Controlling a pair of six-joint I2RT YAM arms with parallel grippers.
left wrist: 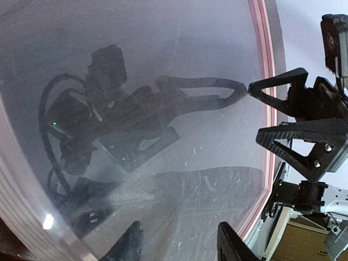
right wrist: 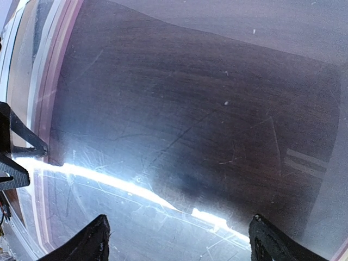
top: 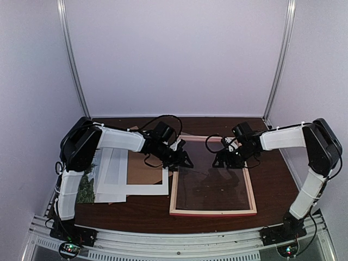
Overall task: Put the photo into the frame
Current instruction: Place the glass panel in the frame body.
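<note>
Lying flat: pale-railed, glazed frame [top: 212, 211].

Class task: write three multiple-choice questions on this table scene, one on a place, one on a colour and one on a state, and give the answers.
1. The white mat lies: A) left of the frame; B) inside it; C) right of it.
2. The table is: A) white; B) dark brown; C) green.
3. The right fingers are: A) shut on the frame's rail; B) shut on the mat; C) open.

Answers: 1 A, the top view shows it beside the frame's left rail. 2 B, dark wood shows around the frame. 3 C, they stand wide apart with nothing between them.
</note>
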